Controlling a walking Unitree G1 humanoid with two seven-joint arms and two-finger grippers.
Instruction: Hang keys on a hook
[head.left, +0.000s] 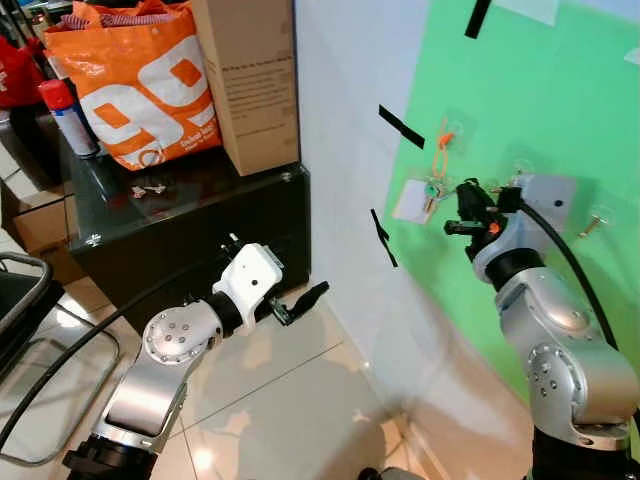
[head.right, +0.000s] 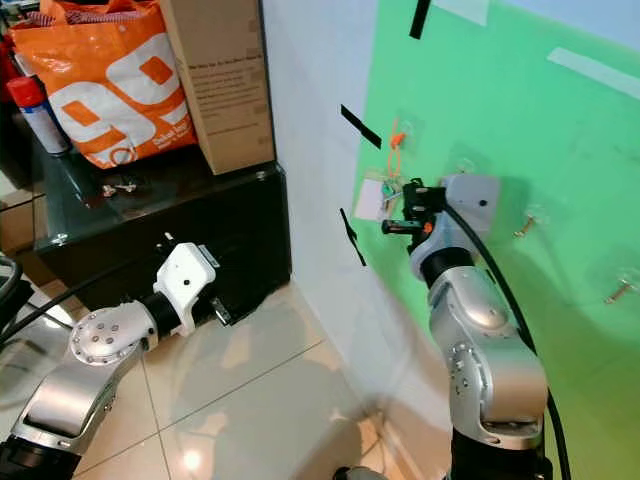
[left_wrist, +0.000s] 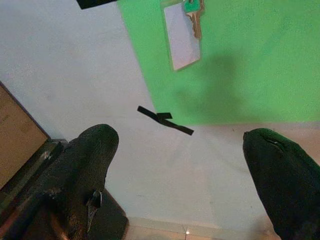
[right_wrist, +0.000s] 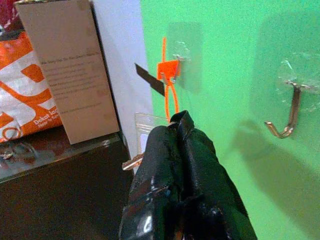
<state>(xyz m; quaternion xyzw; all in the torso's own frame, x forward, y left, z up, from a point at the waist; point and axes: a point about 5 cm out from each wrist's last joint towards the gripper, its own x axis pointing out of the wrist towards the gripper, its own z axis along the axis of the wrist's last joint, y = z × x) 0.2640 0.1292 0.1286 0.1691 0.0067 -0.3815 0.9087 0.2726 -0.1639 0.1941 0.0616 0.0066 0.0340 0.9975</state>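
Keys (head.left: 432, 188) hang from hook (right_wrist: 176, 62); our right claw (right_wrist: 181, 131) pinches them shut, left claw (left_wrist: 180, 165) wide open, cardboard box (head.left: 247, 75) nearby.

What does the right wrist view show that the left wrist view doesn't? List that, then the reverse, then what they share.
Right wrist: the right gripper, fingers pressed together; an orange tie looped on a clear hook; a bare metal hook; an orange bag.
Left wrist: the left gripper, open; crossed black tape; the green-headed key.
Shared: green sheet, white wall, clear tag.
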